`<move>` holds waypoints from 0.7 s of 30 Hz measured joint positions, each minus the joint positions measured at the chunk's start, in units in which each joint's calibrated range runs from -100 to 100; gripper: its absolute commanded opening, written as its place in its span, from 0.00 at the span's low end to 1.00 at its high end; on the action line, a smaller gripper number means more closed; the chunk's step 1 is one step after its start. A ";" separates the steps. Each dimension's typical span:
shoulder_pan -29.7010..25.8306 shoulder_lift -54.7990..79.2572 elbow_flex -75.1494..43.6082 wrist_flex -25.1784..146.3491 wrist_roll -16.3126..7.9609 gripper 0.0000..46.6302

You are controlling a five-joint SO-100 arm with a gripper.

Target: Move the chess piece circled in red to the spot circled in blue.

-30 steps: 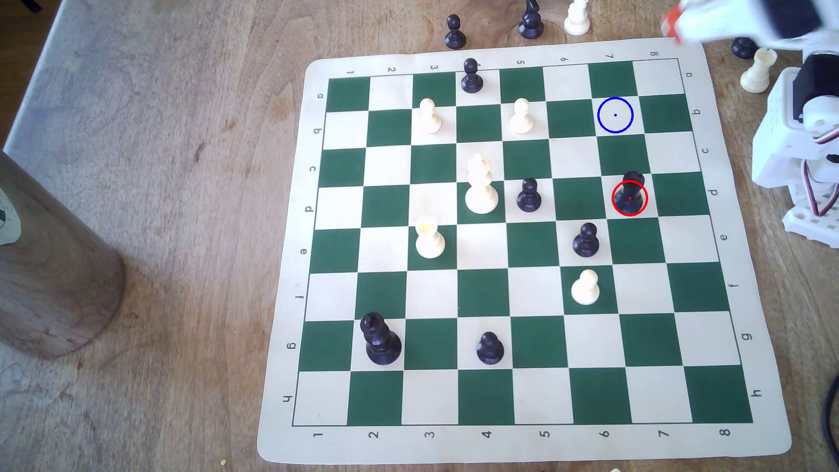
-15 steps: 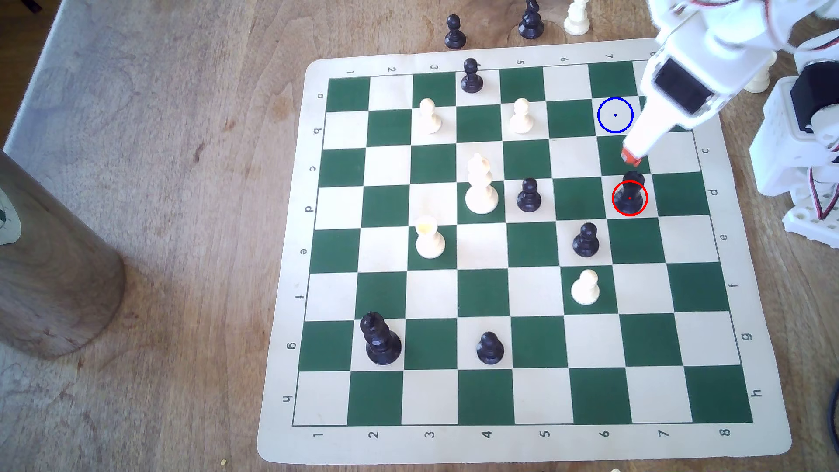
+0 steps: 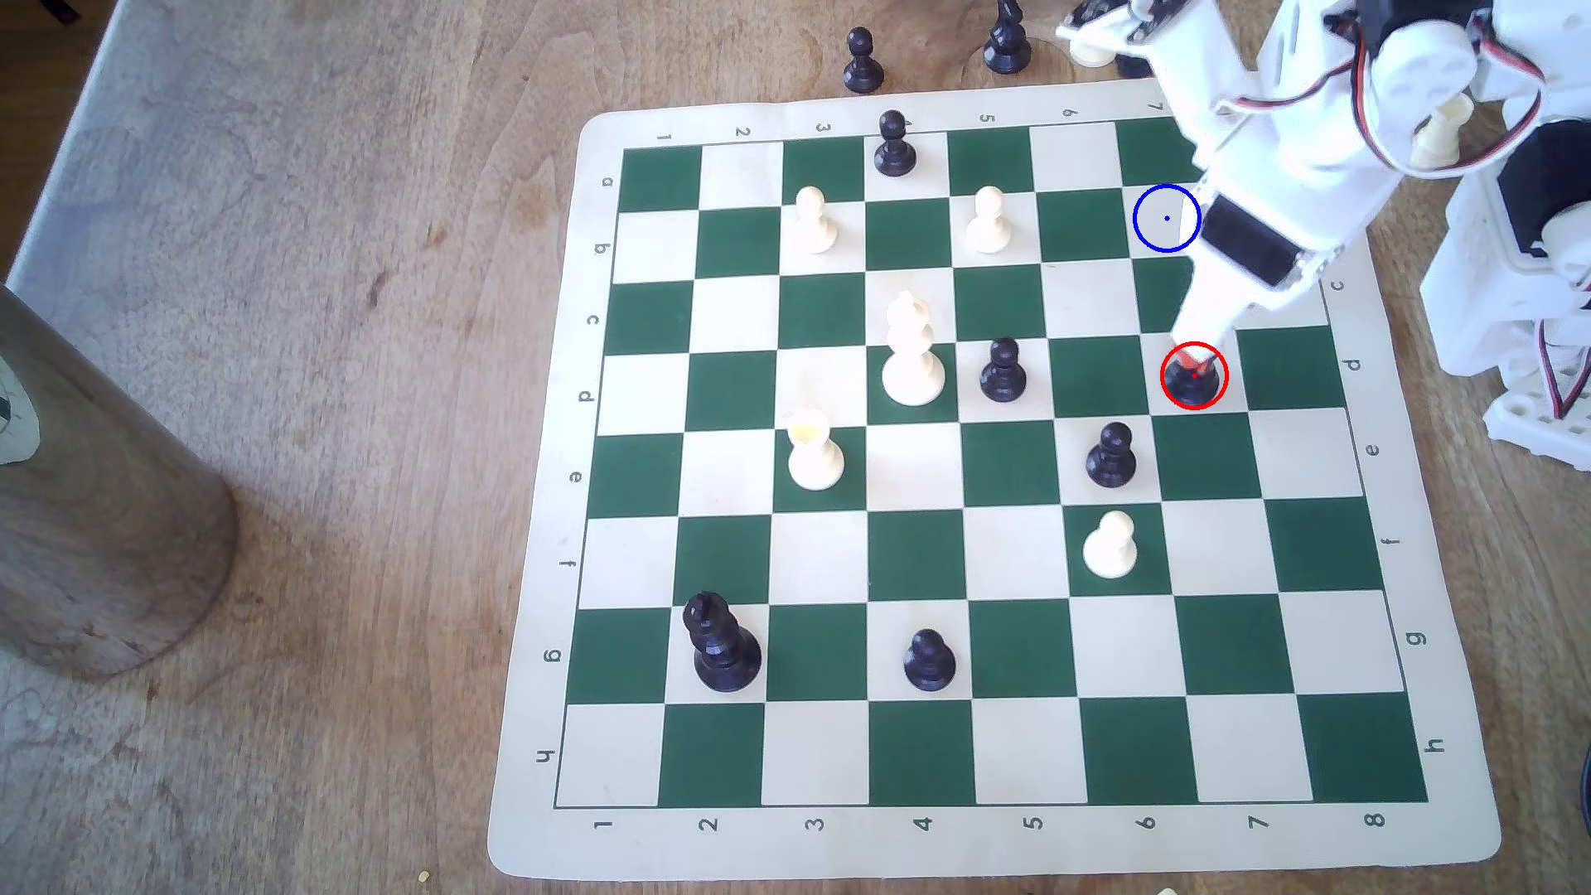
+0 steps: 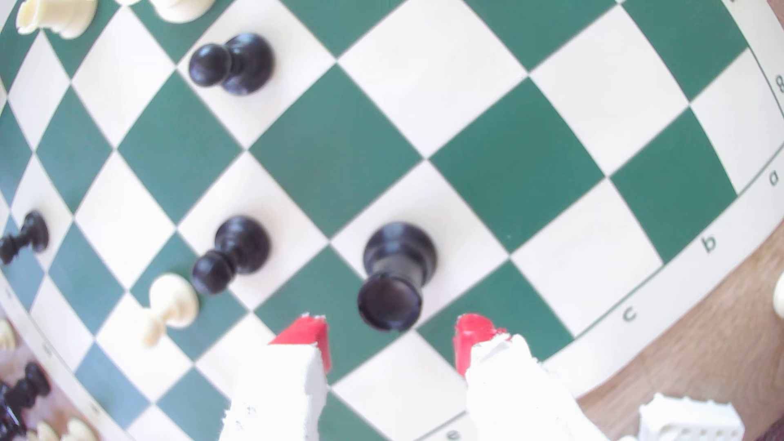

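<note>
Wrist view: end effector [image 4: 390, 339] open w/ fingertips [image 4: 307, 335] flanking upright black rook [image 4: 396, 271].

In the exterior view the gripper [image 3: 1198, 357] covers the top of the black rook [image 3: 1193, 389], and the arm [image 3: 1274, 172] overlaps the blue-ringed square [image 3: 1158, 225].

Empty squares separate the black rook [image 3: 1195, 385] from the blue-ringed spot [image 3: 1162, 219].

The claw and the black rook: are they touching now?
Apart. In the wrist view the claw is open, and board shows between each red fingertip and the black rook.
</note>
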 measured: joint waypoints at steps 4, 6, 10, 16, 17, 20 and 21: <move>-1.33 2.51 0.00 -1.75 -0.98 0.35; -1.70 3.10 0.00 -2.31 -1.22 0.35; -1.84 4.11 0.00 -3.43 -1.32 0.35; -1.62 7.62 0.00 -6.53 -1.07 0.33; -1.25 8.63 0.00 -7.33 -1.03 0.33; -0.81 9.22 0.00 -8.05 -1.03 0.31; -0.74 9.22 0.00 -8.05 -1.03 0.31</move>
